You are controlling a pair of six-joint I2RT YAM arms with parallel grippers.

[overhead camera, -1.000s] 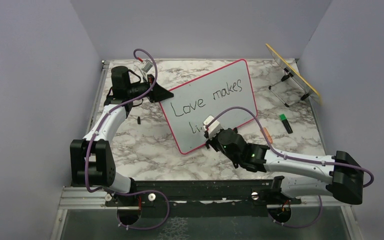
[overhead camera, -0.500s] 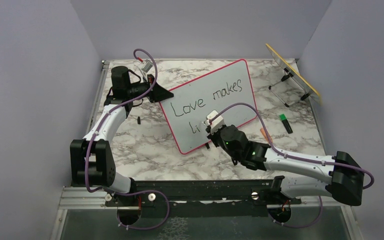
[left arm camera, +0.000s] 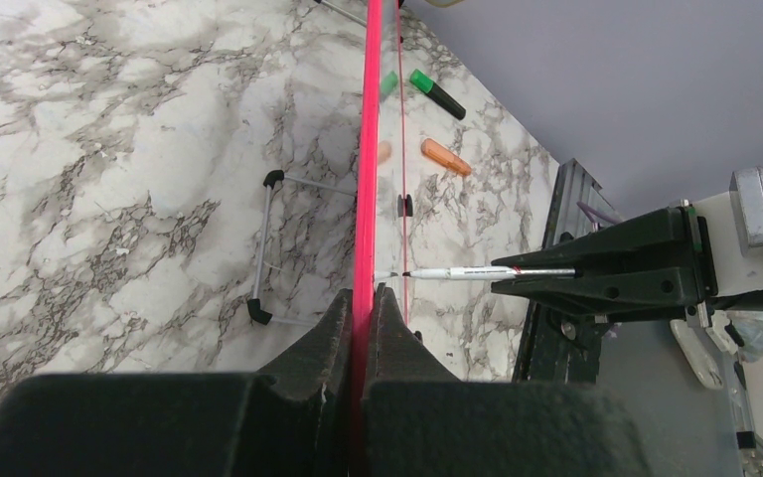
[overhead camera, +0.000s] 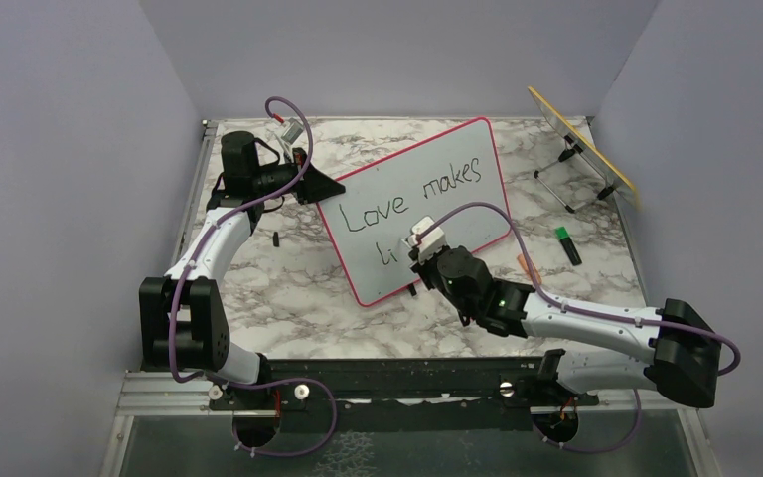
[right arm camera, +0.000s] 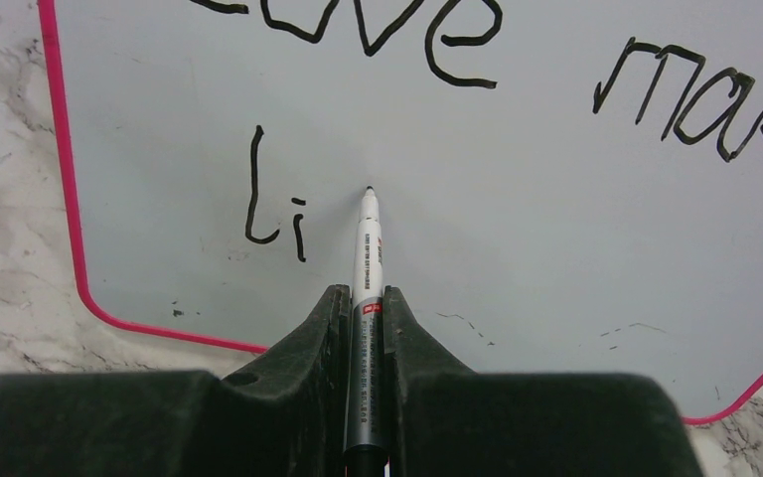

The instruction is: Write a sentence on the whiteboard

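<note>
The left tool (left arm camera: 363, 295) pinches the whiteboard (overhead camera: 407, 181) by its pink frame at the left end, propping it tilted on the counter (overhead camera: 288, 288). The right tool (right arm camera: 365, 294), clamped on the marker (right arm camera: 368, 234), has the tip just right of "li" on the second line of the sentence (overhead camera: 375, 212). Press too hard and the board could pivot in that edge grip, smearing the next letter.

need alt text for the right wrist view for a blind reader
The right pincer is shut on a marker, its tip at the whiteboard just right of "li". That starts line two of the sentence; parts of "Love" and "makes" show above, pink frame and marble table at left.
</note>
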